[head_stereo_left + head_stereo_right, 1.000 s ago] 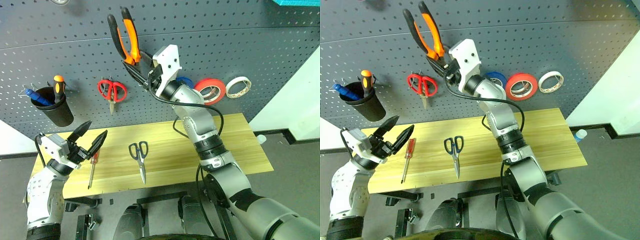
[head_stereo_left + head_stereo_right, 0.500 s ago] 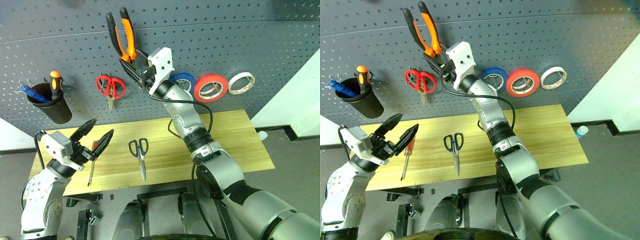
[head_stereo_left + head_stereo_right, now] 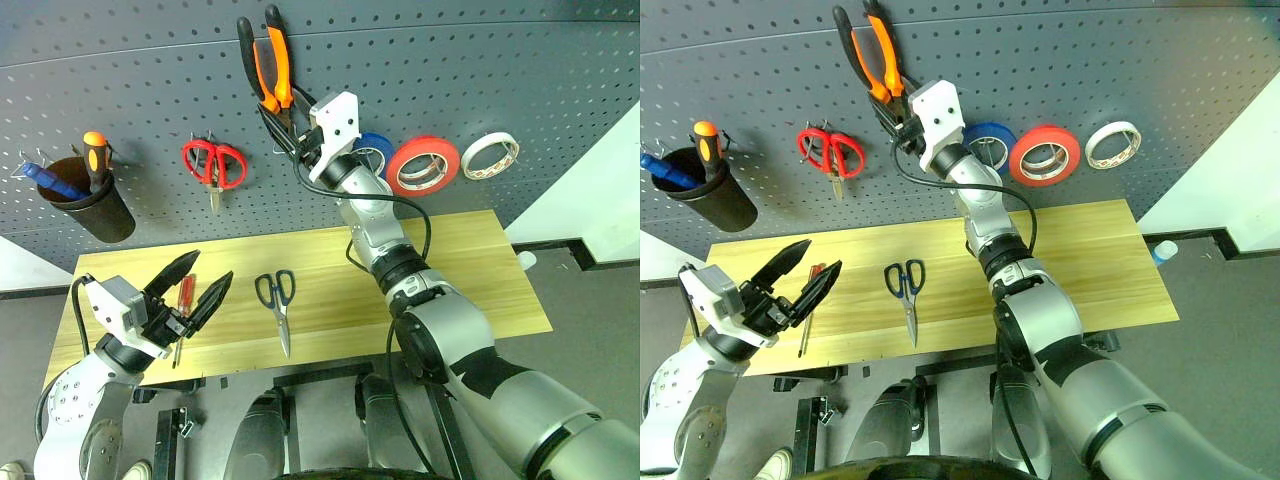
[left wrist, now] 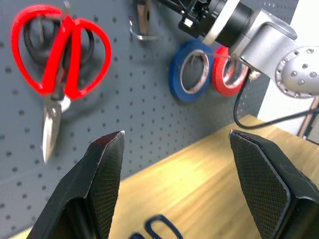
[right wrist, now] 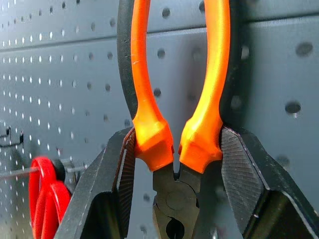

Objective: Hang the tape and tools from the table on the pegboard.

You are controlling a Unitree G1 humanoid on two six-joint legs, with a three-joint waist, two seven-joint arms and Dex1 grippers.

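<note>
Pliers carried further along the pegboard; left hand drawn back from the pegboard

The right hand point(image 3: 284, 128), clamped on the orange-and-black pliers point(image 3: 268, 62) just below the handles, now holds them further from the red-handled scissors point(image 3: 213, 165) than a second ago and nearer the blue roll point(image 3: 375, 150), handles up against the pegboard point(image 3: 480, 70). The right forearm stands steeper and straighter above the worktop point(image 3: 460, 280). The left hand point(image 3: 190, 288), fingers apart and empty, has pulled back from the pegboard towards the worktop's near edge, so the red-handled screwdriver point(image 3: 184, 300) now lies between its fingertips in the head views instead of beside them.
</note>
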